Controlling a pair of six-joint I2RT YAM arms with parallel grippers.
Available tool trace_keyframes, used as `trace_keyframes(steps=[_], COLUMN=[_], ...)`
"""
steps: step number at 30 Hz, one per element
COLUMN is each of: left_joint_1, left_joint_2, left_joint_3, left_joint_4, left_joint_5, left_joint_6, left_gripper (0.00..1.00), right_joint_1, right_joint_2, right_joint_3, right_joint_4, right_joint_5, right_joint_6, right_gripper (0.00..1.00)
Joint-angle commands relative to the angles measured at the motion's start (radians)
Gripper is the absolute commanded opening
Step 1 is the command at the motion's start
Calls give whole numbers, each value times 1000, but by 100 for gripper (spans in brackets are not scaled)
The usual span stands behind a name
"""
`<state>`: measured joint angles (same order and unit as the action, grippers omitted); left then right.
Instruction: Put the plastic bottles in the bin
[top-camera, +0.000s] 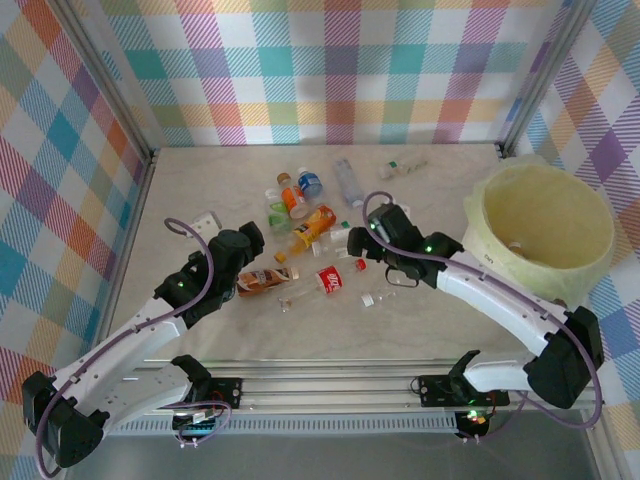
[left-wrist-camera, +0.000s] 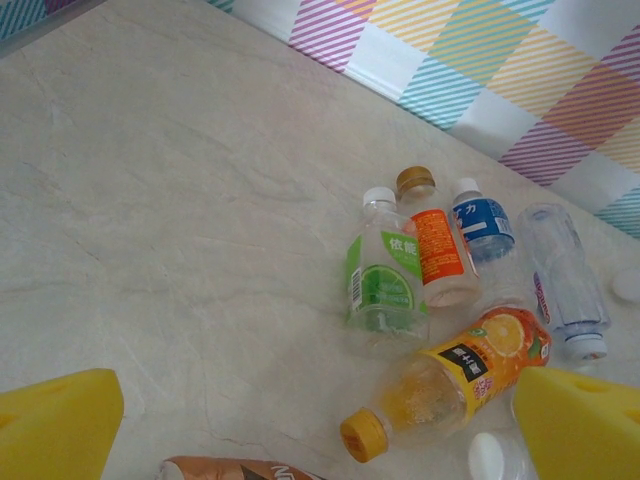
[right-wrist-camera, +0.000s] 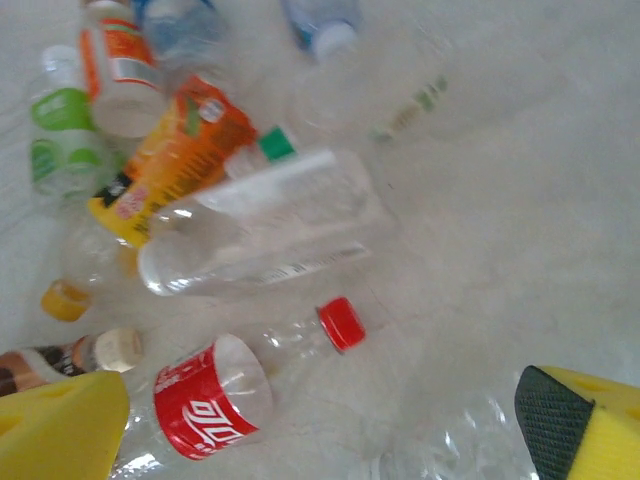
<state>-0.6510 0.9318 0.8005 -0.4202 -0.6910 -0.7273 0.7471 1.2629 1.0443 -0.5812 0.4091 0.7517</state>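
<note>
Several plastic bottles lie loose mid-table. In the left wrist view I see a lime-label bottle (left-wrist-camera: 383, 280), an orange-label one (left-wrist-camera: 437, 250), a blue-label one (left-wrist-camera: 482, 225), a clear one (left-wrist-camera: 565, 275) and an orange juice bottle (left-wrist-camera: 450, 385). My left gripper (left-wrist-camera: 318, 430) hangs open above the table, just short of them, with a brown bottle (left-wrist-camera: 235, 470) below it. My right gripper (right-wrist-camera: 320, 430) is open over a red-label bottle (right-wrist-camera: 215, 400) and a large clear bottle (right-wrist-camera: 260, 225). The bin (top-camera: 600, 215) stands at the right. From above, the left gripper (top-camera: 250, 250) and right gripper (top-camera: 365, 240) flank the pile.
A crumpled clear bottle (right-wrist-camera: 450, 440) lies under the right fingers. One bottle (top-camera: 402, 168) rests apart near the back wall. My left arm's white camera mount is left of the pile. Checked walls enclose the table on three sides.
</note>
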Motion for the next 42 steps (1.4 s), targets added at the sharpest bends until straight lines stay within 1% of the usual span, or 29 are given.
trace_keyframes(steps=[1,5,10,12,15,18,22,25,29,37,40,42], left_joint_1=[8,8,8,9,8,8,8,8,8,9,11,10], left_joint_2=[-12,-21,-56,-63,-64,-58,-44,-30,-18,-10,-9,-3], left_joint_3=[-14,-17,-50,-55,-52,-54,-49,-41,-37,-20,-19,-15], left_joint_4=[-16,2,50,55,51,47,36,25,21,-3,4,9], left_joint_5=[-2,59,85,83,76,74,84,93,98,100,116,136], left_joint_6=[45,83,80,78,80,77,69,64,65,74,82,100], left_gripper=[100,100,100,100,100,100,100,100,100,100,100,100], right_joint_1=[15,29,34,33,33,34,29,6,-37,-66,-74,-75], right_joint_2=[-42,-40,-49,-49,-46,-39,-2,33,84,175,195,207], right_joint_3=[-35,-97,-195,-223,-256,-304,-326,-326,-324,-316,-331,-325], right_joint_4=[2,-103,-80,-101,-124,-85,-61,8,97,157,199,211], right_joint_5=[78,112,115,124,130,128,131,137,113,106,85,77], right_joint_6=[275,524,706,786,864,913,983,965,943,872,833,799], right_gripper=[100,100,100,100,100,100,100,100,100,99,99,97])
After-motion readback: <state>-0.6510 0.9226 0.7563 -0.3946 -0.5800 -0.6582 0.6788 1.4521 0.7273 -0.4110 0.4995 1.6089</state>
